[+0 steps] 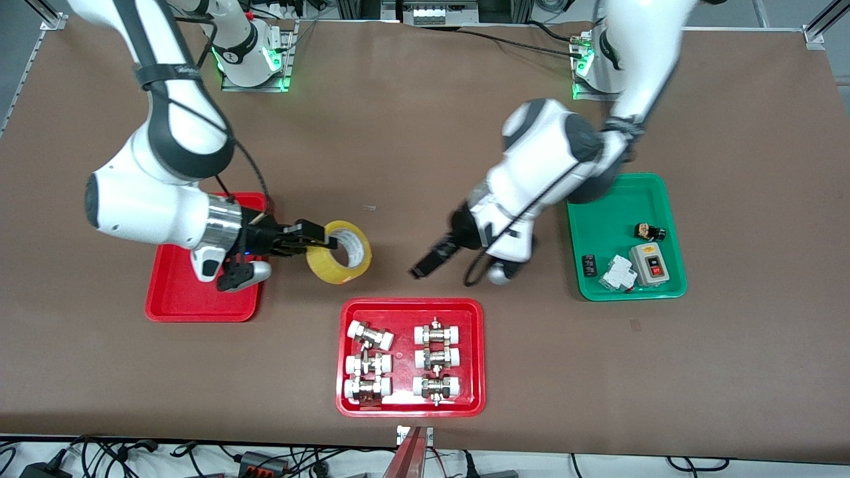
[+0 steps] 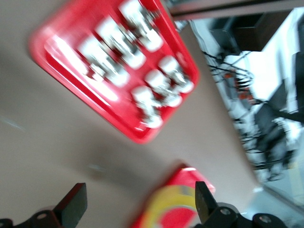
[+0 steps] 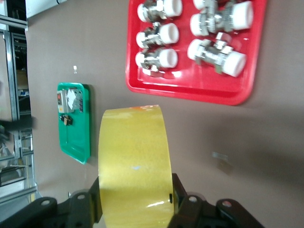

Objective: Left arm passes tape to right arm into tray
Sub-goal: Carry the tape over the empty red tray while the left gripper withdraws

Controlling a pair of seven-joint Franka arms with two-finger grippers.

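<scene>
The right arm's black two-finger gripper (image 1: pixel 317 238) clamps the yellowish translucent tape roll (image 1: pixel 340 253) by its stiff, light, probably slick wall, just beside the plain red rectangular tray (image 1: pixel 166 302), while the left gripper (image 1: pixel 425 262) hangs empty, fingers spread.

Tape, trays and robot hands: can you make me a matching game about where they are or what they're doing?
Things:
1. Roll of yellowish translucent packing tape
2. Plain red rectangular plastic tray
3. Green plastic tray
4. Left arm's black two-finger tool

Places or states:
A. Open, holding nothing, over bare table
B. Under the right arm's wrist, nothing seen in it
C. Clamped in the right arm's black tool
D. Holds small electrical parts, toward the left arm's end

Pairs: 1-C, 2-B, 3-D, 4-A
</scene>
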